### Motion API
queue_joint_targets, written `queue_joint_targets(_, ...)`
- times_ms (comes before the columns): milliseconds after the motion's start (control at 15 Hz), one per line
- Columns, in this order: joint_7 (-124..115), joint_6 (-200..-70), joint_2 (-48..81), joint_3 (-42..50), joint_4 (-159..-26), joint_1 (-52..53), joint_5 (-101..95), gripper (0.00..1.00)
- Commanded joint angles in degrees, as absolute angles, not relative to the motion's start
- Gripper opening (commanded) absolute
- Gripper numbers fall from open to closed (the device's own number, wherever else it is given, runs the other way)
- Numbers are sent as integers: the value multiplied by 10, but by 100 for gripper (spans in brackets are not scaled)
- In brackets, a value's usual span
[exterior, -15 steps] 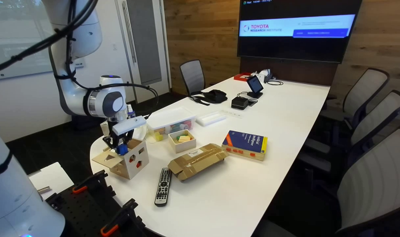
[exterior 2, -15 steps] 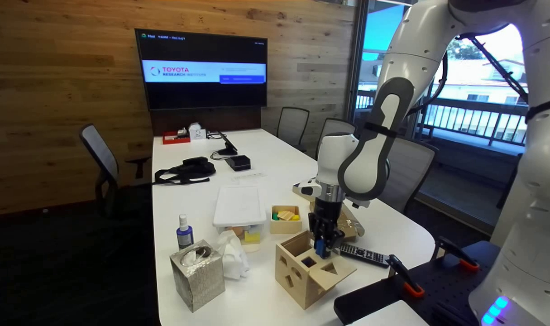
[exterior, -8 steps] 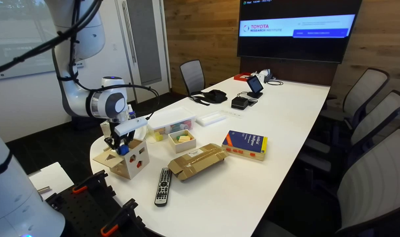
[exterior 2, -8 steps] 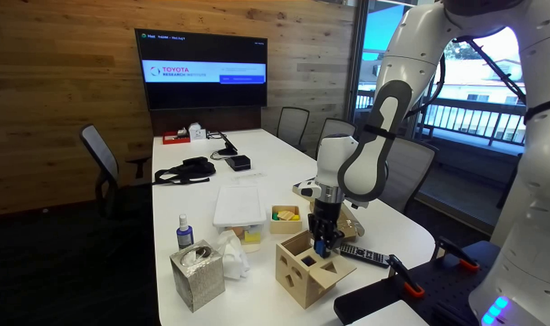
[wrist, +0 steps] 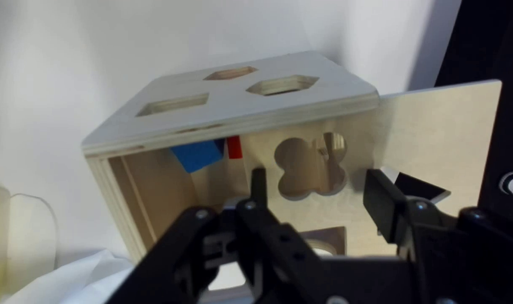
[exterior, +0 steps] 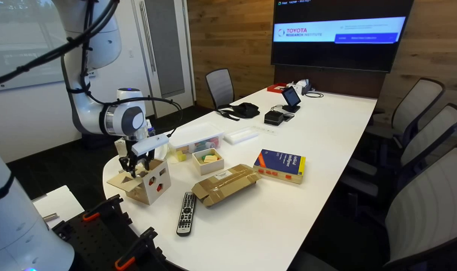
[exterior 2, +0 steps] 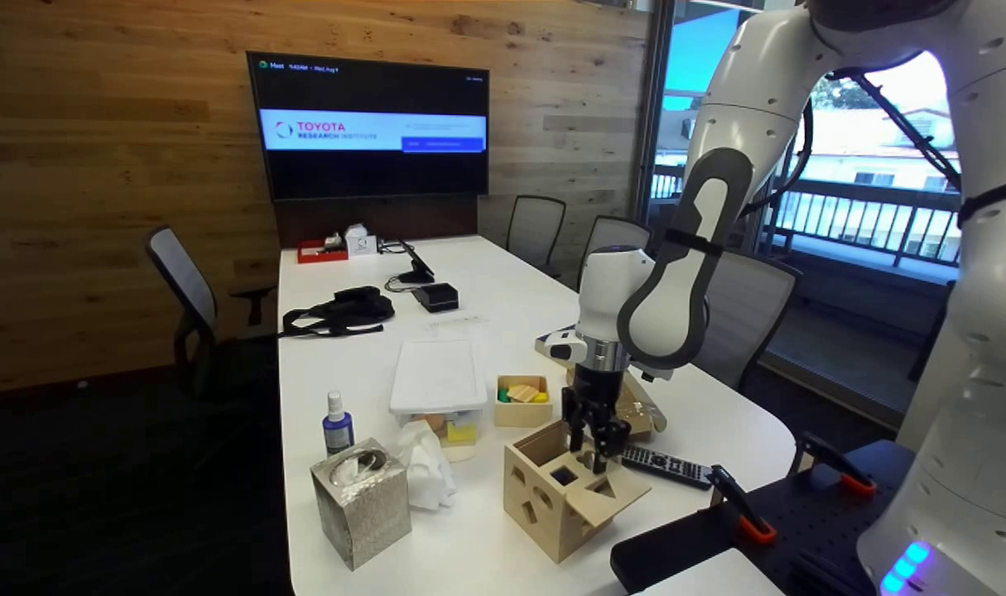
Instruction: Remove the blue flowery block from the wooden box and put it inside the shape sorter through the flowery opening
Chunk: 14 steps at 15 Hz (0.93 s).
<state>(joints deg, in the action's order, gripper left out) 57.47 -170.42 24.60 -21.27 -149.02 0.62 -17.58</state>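
Observation:
The shape sorter [exterior: 155, 188] is a light wooden cube on the table's near end, also in the other exterior view [exterior 2: 540, 513] and the wrist view [wrist: 260, 105]. Its lid is partly slid off and has the flowery opening. My gripper [wrist: 314, 181] is open and empty, its fingers on either side of that opening, just above the lid; it also shows in both exterior views [exterior: 140, 171] [exterior 2: 587, 459]. A blue block [wrist: 199, 155] lies inside the sorter beside a red piece; I cannot tell if it is the flowery one. The wooden box [exterior: 202, 169] holds green and yellow pieces [exterior 2: 523, 394].
A cardboard package [exterior: 226, 184], a remote [exterior: 186, 213] and a thick book [exterior: 279, 165] lie beside the sorter. A lidded plastic bin [exterior 2: 438, 377], a tissue box [exterior 2: 362, 501] and a spray bottle [exterior 2: 338, 426] stand on its other side. Black clamps [exterior 2: 743, 505] sit at the table's edge.
The blue block that was between my fingers at the lid no longer shows in the exterior views. My fingers are now apart and empty. The arm has shifted only slightly.

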Motion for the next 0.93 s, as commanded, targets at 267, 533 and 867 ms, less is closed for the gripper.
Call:
queue_joint_targets(267,611,-1688,229,-266,-1495,-33,-158,100)
queue_joint_targets(533,620,-1646,193,-373,-1507,-125,-109,100)
queue_joint_targets(867,639,-1589,118,-554,-1515,-276,19,100)
